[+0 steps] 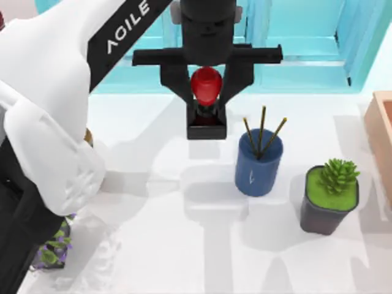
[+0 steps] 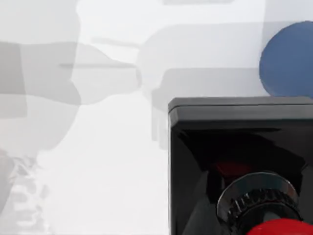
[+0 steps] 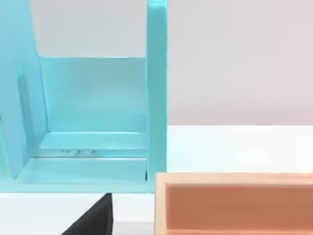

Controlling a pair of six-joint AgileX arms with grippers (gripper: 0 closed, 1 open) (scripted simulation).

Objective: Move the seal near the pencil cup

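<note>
The seal [image 1: 206,84] has a glossy red knob on a black square base [image 1: 206,127]. My left gripper [image 1: 206,98] reaches in from the left and is shut on the knob, one black finger on each side of it. The seal is upright, just left of and slightly behind the pencil cup [image 1: 258,164]. The cup is dark blue and holds three thin pencils. In the left wrist view the seal's black base [image 2: 234,142] is close up and the blue pencil cup [image 2: 288,61] lies beyond it, a small gap apart. I cannot tell whether the base rests on the table.
A dark grey pot with a green succulent [image 1: 329,195] stands right of the cup. A wooden box [image 1: 381,131] sits at the right edge and a teal shelf [image 1: 294,58] runs along the back. A purple-flowered plant [image 1: 54,248] is at the front left, under my left arm.
</note>
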